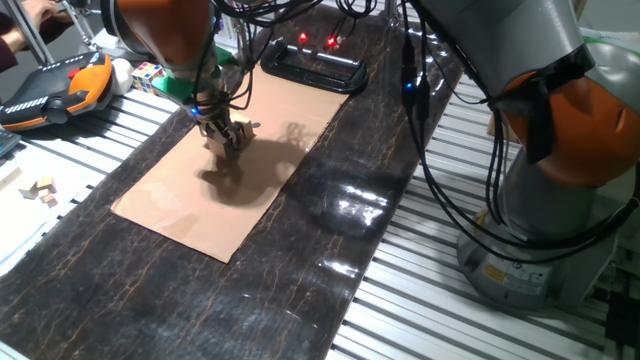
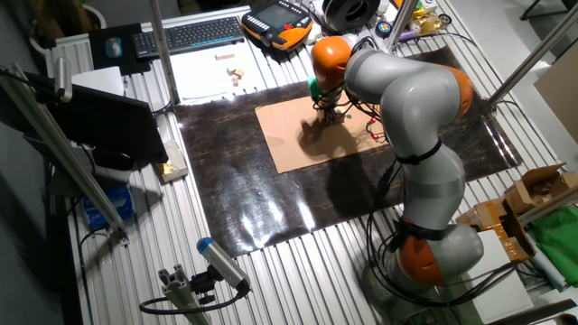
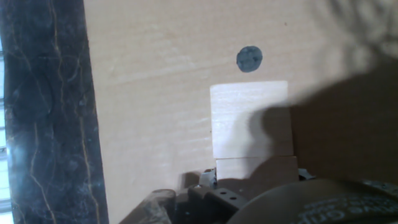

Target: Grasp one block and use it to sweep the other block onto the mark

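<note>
Two blocks in line below the mark (image 3: 249,59): free block (image 3: 250,118) just short of it, held block (image 3: 256,169) touching behind, our jaws pinching it.

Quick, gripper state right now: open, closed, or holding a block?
Gripper: low over the cardboard; it's holding a block.

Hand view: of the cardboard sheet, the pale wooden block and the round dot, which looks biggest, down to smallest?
1. Cardboard sheet: fills most of the picture.
2. Pale wooden block: a square patch.
3. Round dot: far smaller than the block's face.
</note>
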Controlling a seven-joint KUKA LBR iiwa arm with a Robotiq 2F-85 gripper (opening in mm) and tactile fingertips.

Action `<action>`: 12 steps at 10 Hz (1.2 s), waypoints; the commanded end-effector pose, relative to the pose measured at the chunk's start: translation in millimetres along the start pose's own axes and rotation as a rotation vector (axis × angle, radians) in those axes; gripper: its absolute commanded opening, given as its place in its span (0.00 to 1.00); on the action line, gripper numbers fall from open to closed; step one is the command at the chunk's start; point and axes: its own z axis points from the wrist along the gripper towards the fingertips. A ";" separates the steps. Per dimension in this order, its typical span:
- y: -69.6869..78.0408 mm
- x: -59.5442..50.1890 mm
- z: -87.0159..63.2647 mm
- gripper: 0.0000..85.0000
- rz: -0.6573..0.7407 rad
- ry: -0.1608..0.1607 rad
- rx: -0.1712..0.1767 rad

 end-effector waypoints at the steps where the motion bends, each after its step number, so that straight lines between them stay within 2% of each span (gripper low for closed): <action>1: 0.4 -2.4 0.3 0.01 -0.002 0.000 0.000; 7: -0.8 -12.8 3.9 0.01 -0.015 0.006 -0.007; 12: -2.2 -19.0 5.9 0.01 -0.006 -0.008 -0.008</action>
